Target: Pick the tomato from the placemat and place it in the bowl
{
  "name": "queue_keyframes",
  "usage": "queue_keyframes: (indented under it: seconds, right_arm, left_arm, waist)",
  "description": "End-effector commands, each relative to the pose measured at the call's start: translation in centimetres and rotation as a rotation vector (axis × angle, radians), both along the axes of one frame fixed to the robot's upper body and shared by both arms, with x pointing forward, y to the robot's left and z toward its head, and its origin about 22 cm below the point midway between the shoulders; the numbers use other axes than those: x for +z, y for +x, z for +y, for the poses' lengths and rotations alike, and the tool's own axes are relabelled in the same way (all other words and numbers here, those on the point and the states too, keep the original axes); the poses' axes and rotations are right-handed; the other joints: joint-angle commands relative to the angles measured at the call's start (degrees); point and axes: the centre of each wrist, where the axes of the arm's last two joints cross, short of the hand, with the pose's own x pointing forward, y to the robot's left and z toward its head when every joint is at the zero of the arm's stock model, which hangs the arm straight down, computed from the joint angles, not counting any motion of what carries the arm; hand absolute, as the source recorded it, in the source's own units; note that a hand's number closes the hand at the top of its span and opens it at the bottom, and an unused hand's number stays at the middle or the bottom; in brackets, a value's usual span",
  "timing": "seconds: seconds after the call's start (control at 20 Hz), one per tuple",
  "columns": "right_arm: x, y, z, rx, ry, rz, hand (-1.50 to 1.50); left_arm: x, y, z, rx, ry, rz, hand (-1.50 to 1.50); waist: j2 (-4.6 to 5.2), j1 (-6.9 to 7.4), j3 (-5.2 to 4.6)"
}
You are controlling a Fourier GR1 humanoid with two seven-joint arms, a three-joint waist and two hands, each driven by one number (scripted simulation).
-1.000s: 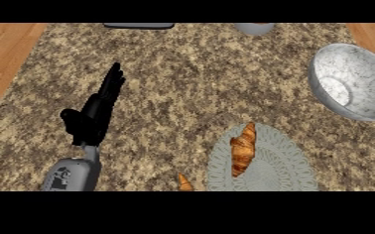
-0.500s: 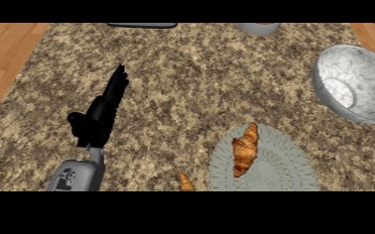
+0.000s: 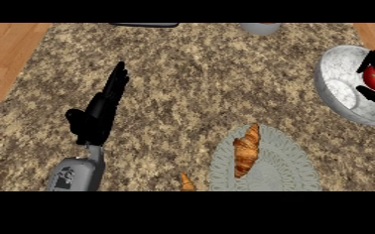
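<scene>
A red tomato [image 3: 370, 75] shows at the view's right edge, over the inside of the marbled grey bowl [image 3: 330, 64]. Black fingers of my right hand [image 3: 365, 93] curl round it from above and below; the rest of that hand is cut off by the edge. The round grey placemat [image 3: 285, 163] lies at the lower right, nearer than the bowl, with a croissant [image 3: 247, 151] on its left side. My left hand [image 3: 99, 114] rests open at the left on the speckled counter, fingers straight and pointing away, far from bowl and placemat.
A small piece of pastry [image 3: 187, 182] lies just left of the placemat at the lower edge. A grey vessel [image 3: 260, 28] and a dark flat object [image 3: 144, 25] sit at the counter's far edge. Wood [image 3: 18, 44] borders the counter on the left.
My right hand's fingers and the tomato have come into view at the right edge, over the bowl. The left hand has barely shifted.
</scene>
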Motion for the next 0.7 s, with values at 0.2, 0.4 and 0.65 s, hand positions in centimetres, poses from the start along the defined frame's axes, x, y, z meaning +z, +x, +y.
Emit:
queue_keyframes:
  seconds: [0.2, 0.4, 0.65]
  right_arm:
    - [-2.8, 1.0, 0.5, 0.155, 0.147, 0.142, -1.5]
    - [-0.8, 1.2, -0.4, 0.194, 0.32, 0.073, -1.5]
    - [0.5, 1.7, -0.8, 0.148, 0.468, 0.023, -1.5]
  left_arm:
    - [-0.4, -0.7, -0.5, -0.01, -0.012, 0.011, 0.0]
    - [-0.7, -0.1, -0.8, 0.013, -0.001, 0.001, 0.0]
    - [-0.5, -0.1, -1.2, 0.006, -0.013, 0.004, 0.0]
  waist:
    - [0.24, 0.45, 0.11]
    - [0.08, -0.98, 0.09]
    - [0.06, -1.09, 0.07]
